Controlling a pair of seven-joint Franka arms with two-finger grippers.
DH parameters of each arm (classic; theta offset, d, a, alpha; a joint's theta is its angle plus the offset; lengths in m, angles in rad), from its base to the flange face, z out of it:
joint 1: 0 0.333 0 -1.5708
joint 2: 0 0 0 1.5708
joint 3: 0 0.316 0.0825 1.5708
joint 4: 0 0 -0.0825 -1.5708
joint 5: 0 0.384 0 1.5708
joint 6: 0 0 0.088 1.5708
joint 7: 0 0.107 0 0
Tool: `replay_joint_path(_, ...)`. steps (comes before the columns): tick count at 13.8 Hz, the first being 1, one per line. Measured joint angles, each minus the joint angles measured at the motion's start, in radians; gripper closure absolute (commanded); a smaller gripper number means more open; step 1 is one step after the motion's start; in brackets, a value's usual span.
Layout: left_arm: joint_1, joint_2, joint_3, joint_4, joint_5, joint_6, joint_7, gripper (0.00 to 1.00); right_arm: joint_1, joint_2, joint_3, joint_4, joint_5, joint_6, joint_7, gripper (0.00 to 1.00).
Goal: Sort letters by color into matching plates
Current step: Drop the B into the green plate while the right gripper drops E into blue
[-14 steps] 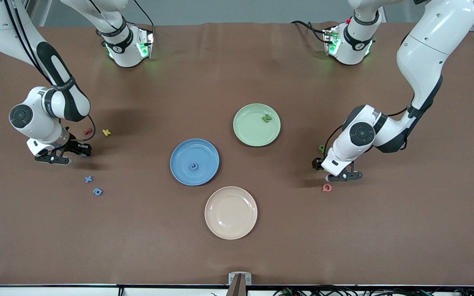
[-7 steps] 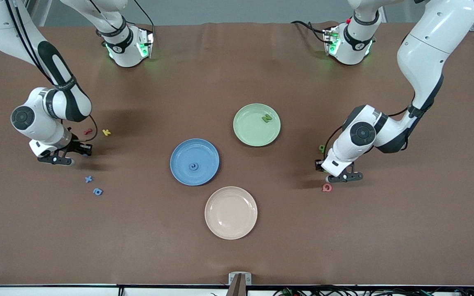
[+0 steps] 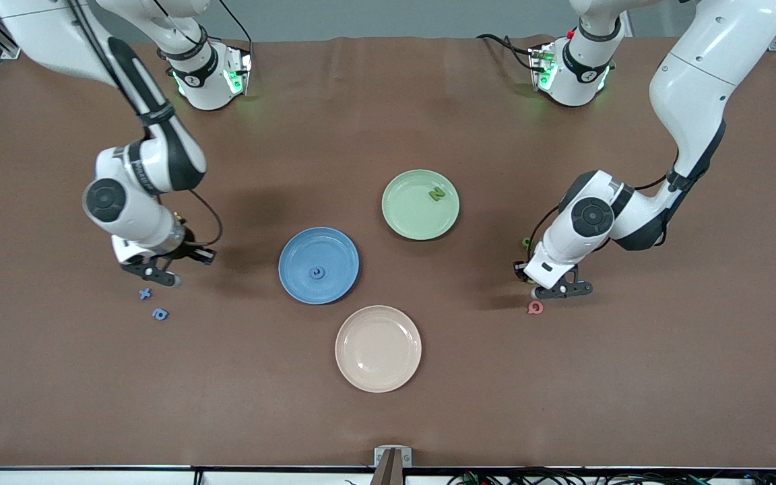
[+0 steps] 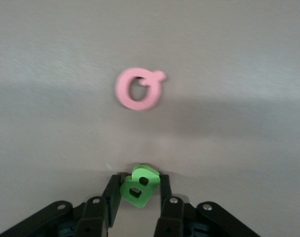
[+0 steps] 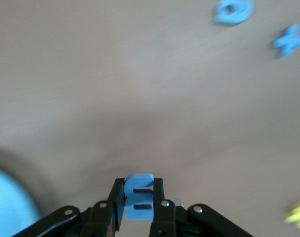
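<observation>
My right gripper [image 3: 159, 275] is shut on a blue letter E [image 5: 139, 200], up over the table between the loose blue letters and the blue plate [image 3: 294, 259]. That plate holds one blue letter [image 3: 318, 272]. A blue x [image 3: 145, 294] and another blue letter [image 3: 159, 314] lie on the table, nearer the front camera than the plate. My left gripper [image 3: 556, 291] is low at the table, shut on a green letter B [image 4: 139, 187]. The mint green plate [image 3: 408, 215] holds a green N [image 3: 436, 194]. Another green letter [image 3: 527, 242] peeks out beside the left arm.
A cream plate [image 3: 378, 367] lies nearer the front camera than the blue plate. A pink letter [image 3: 535, 308] lies just by my left gripper, also in the left wrist view [image 4: 139, 90]. A yellow letter [image 5: 298, 215] shows in the right wrist view.
My right gripper has risen and moved toward the blue plate with the blue E; the arm now hides the red and yellow letters. My left gripper has barely moved.
</observation>
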Motion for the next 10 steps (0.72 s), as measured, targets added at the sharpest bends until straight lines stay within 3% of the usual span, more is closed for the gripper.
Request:
replay_joint_path(6, -0.001, -0.041, -0.225, 0.005, -0.032, -0.165, -0.213, 0.83, 0.253, 0.087, 0.007, 0.142, 0.0, -0.029, 0.432, 0.99)
replay_joint_path(7, -0.003, -0.043, -0.263, 0.004, -0.033, -0.18, -0.259, 0.83, 0.28, 0.12, 0.007, 0.173, 0.0, -0.029, 0.478, 0.93)
replay_joint_path(8, -0.007, -0.043, -0.297, 0.003, -0.033, -0.191, -0.306, 0.83, 0.301, 0.155, 0.006, 0.205, 0.0, -0.029, 0.516, 0.59)
replay_joint_path(9, -0.016, -0.043, -0.324, 0.001, -0.034, -0.198, -0.351, 0.83, 0.316, 0.189, 0.006, 0.235, 0.0, -0.028, 0.54, 0.1)
replay_joint_path(10, -0.032, -0.042, -0.343, -0.001, -0.034, -0.2, -0.397, 0.83, 0.324, 0.216, 0.005, 0.257, 0.0, -0.027, 0.554, 0.0)
